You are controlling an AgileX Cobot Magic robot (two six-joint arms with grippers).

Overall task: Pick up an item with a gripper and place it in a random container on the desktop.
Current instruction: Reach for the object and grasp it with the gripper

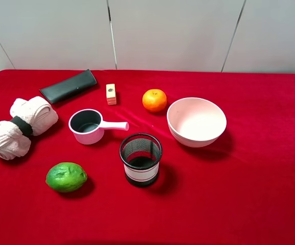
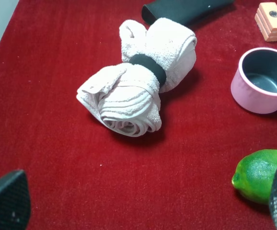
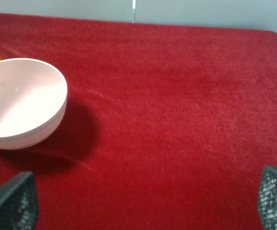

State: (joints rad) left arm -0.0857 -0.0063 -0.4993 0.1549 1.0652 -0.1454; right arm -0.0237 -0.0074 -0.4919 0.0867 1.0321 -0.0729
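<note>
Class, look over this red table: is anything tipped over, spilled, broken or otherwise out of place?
Nothing stands out. The orange, lime, pink saucepan cup, mesh cup and bowl all sit upright and apart on the cloth. The containers are empty, nothing has spilled, and the rolled towel is neatly banded.

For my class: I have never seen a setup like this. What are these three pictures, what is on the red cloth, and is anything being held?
A two-armed robot took them. One camera looks down from high up; the other two ride on the arms' wrists, so the dark corners there are the tips of the open, empty jaws: left gripper, right gripper.

On the red cloth lie an orange, a small pink saucepan cup, a pink bowl, a black mesh cup, a green fruit, a rolled towel, a black case and a small wooden block. Nothing is held.
</note>
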